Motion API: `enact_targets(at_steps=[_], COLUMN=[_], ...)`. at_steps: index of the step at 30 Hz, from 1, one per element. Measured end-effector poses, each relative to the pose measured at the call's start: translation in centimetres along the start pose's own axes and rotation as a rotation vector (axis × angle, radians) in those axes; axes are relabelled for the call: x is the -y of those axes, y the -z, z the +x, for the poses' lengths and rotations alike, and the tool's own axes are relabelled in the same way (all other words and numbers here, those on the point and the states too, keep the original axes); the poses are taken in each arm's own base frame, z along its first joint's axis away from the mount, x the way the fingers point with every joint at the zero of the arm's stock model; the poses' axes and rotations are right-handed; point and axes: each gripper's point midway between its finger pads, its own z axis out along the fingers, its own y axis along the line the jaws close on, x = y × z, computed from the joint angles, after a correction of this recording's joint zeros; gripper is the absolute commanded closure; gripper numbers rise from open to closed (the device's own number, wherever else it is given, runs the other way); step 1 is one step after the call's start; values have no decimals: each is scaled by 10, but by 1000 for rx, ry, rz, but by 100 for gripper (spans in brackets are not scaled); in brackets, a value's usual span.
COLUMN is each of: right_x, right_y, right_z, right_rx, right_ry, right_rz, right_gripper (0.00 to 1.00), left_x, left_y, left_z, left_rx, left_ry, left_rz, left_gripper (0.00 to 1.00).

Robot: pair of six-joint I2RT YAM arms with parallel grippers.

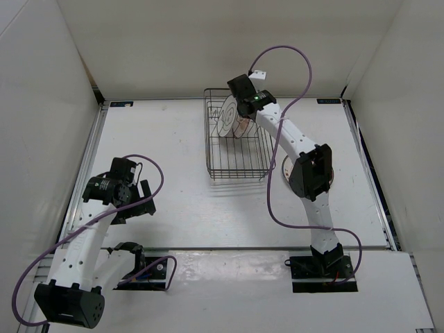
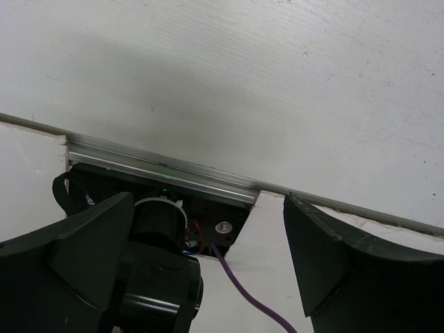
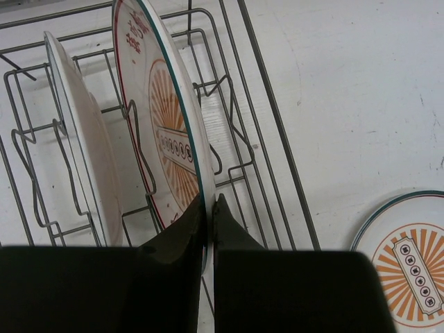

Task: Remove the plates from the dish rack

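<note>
Right arm stretched far across the white desk [image 1: 208, 222], wrist angled down over the far end of the dark wire dish rack [image 1: 236, 178]. Right gripper [image 3: 208, 201] pinched onto the rim of an upright white plate with orange rays [image 3: 166, 118]; a second white plate [image 3: 76, 125] stands just left of it. A third, matching plate [image 3: 409, 263] lies flat on the desk, right of the rack. Left arm folded at the near left, its gripper [image 2: 208, 201] spread wide, holding nothing.
</note>
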Motion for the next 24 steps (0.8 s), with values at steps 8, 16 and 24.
enact_targets(at_steps=[8,16,24], right_x=[6,5,-2], right_y=[2,4,12], right_z=[-1,-9,-23], right_rx=[-3,15,77], right_ry=[-14,5,96], right_rz=[26,12,-9], right_gripper=[100,100,100], left_x=[0,1,4], left_y=[1,1,2], left_z=[1,2,4], left_rx=[2,0,-10], left_ry=[0,5,8], left_rz=[5,9,26], left_gripper=[0,0,0])
